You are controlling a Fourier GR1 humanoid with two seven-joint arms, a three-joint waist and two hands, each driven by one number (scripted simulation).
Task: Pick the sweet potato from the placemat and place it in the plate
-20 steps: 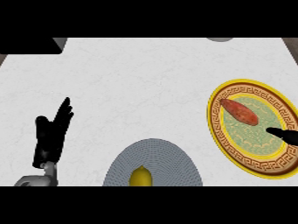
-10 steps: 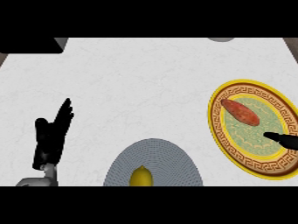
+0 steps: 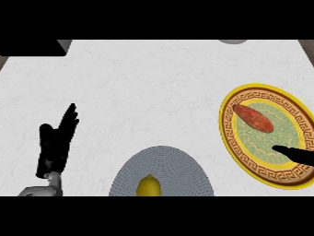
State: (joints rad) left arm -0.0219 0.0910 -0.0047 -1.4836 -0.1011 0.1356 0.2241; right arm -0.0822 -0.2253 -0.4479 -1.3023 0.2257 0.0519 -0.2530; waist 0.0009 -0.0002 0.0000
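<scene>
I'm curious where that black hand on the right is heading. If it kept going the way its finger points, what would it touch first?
Probably the sweet potato. The right hand has a finger stretched up-left over the plate, roughly toward it, though its height above the plate is unclear.

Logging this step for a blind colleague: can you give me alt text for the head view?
A reddish sweet potato lies in the gold-rimmed plate at the counter's right, with the open right hand over the plate's right side. A yellow object sits on the grey placemat; the open left hand rests at left.
</scene>
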